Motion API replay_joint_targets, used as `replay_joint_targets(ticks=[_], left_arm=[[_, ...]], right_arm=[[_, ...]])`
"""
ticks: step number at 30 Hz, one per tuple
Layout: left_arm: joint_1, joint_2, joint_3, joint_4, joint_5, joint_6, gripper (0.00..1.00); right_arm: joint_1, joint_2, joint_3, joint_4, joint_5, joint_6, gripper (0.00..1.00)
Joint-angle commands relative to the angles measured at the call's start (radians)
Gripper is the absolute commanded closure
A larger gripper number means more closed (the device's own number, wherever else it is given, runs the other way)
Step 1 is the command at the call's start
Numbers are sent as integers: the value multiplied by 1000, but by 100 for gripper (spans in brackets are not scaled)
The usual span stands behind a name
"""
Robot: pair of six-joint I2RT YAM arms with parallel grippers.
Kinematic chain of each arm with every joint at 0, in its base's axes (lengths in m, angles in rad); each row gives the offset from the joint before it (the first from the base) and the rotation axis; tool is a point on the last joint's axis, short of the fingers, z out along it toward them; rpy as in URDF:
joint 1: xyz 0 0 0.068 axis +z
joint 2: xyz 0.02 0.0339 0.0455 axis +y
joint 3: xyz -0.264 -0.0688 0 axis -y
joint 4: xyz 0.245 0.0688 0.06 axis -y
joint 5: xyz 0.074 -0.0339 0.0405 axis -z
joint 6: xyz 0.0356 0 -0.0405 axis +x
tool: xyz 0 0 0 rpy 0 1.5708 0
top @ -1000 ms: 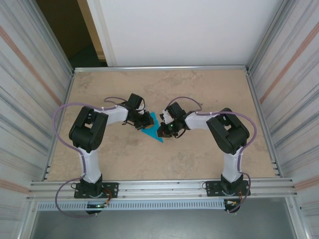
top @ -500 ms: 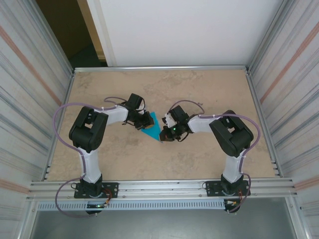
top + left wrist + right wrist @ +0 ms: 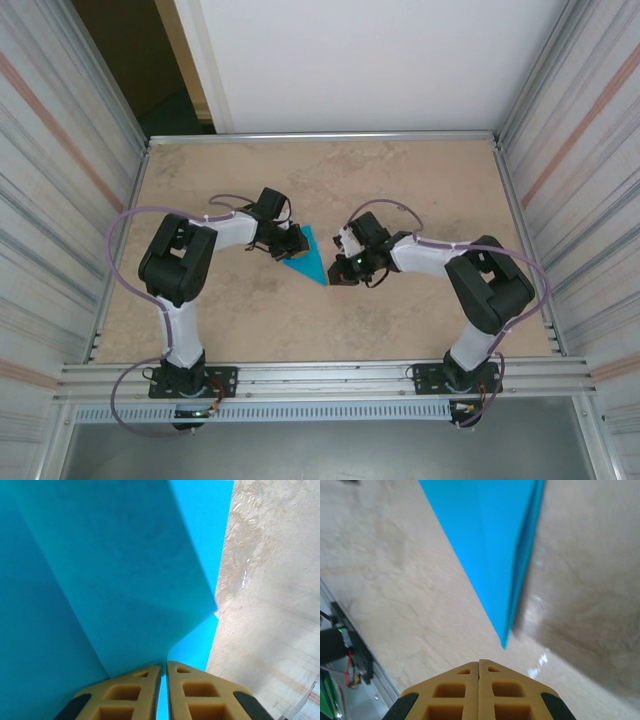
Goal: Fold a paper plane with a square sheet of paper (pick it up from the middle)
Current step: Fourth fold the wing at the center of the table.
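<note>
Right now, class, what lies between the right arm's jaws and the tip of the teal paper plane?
Bare table: in the right wrist view a short empty stretch separates the shut right jaws from the tip of the paper plane.

The table [image 3: 330,180] lies bare across its far half, up to the white wall [image 3: 380,60], and along the near strip before the rail [image 3: 330,372]. Ribbed side walls [image 3: 60,200] hem it in left and right. The middle is crowded: the left gripper [image 3: 294,244], pinched on the plane [image 3: 309,258], and the right gripper [image 3: 336,271], closed just off its point, leave only a narrow gap. The left arm [image 3: 178,262] and right arm [image 3: 490,290] bulk over the sides, cables [image 3: 125,225] looping outward.
</note>
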Motion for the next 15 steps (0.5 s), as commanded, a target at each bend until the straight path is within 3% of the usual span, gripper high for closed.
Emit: replay_joint_targets(ticks=[1, 7, 15], left_arm=[[2, 53, -42, -119, -114, 13, 85], [-1, 47, -38, -120, -105, 9, 85], [-1, 23, -26, -117, -86, 15, 85]], right_arm=[[5, 44, 65, 58, 10, 36, 96], [28, 178, 178, 41, 46, 30, 97], [27, 258, 199, 0, 90, 16, 99]])
